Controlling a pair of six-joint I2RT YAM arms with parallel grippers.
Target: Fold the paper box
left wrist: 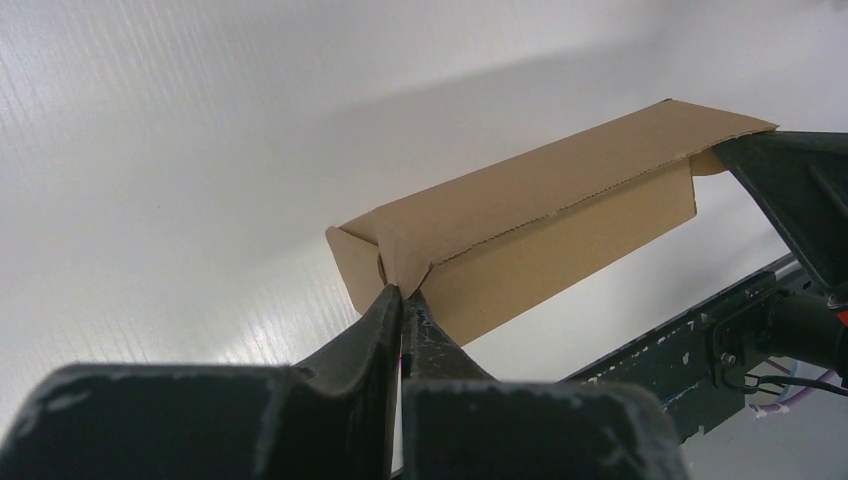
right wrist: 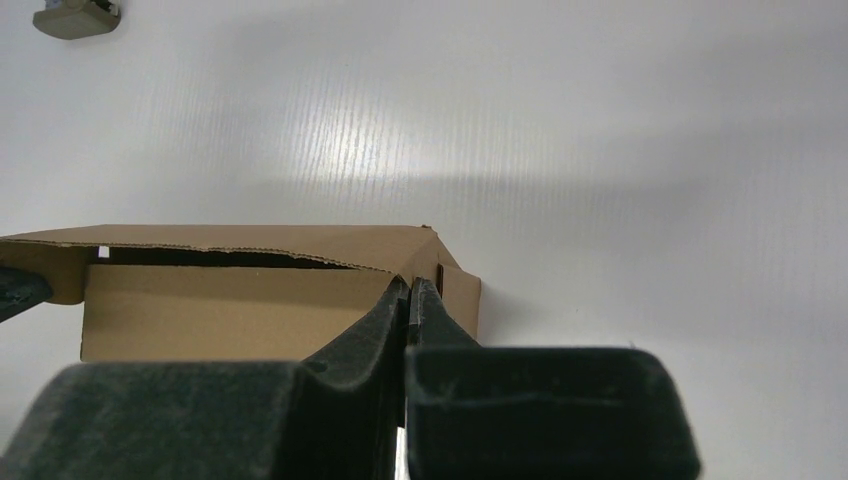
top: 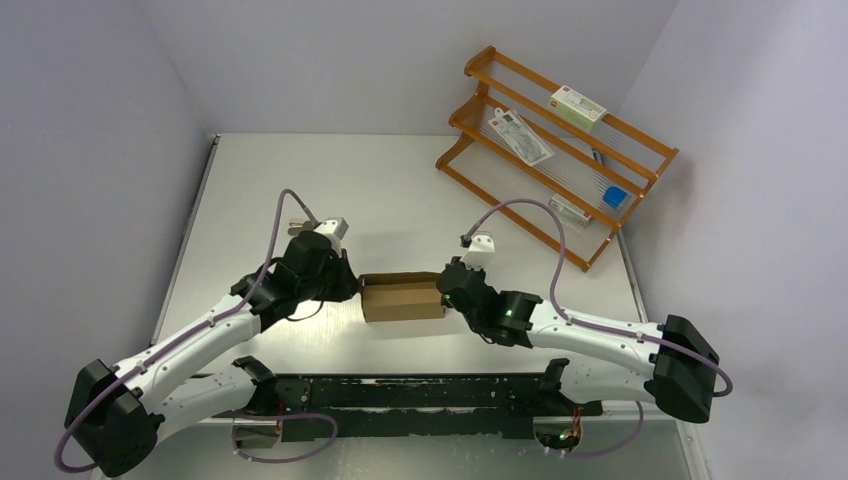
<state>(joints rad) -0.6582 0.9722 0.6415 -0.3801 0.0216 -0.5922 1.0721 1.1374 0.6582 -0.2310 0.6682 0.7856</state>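
I am looking at the paper box (top: 403,298) held up above the middle of the table (top: 400,190), a little toward the arm bases, with its long axis running from left to right across my view. It is held squarely between the two arms, so neither one is nearer. The left pincer (top: 349,284) is meeting its left end and the right pincer (top: 446,293) is meeting its right end, each pointing inward along that axis.

Both pincers are showing fully closed fingers. In the left wrist view the tips of the left pincer (left wrist: 402,292) are pinching the near lower corner of the box end, where the side folds come together. In the right wrist view the right pincer (right wrist: 410,290) is pinching the end wall just under the top edge. I am reading both as holding the box, with a sliver of card caught between each pair of closed tips.

The box is looking like plain brown cardboard, already raised into a small, long rectangular shape. Its top flap (right wrist: 250,239) is lying over the body with a rough, wavy cut edge, and a dark slit is showing beneath it along the front, so I am judging the closure as not yet seated.
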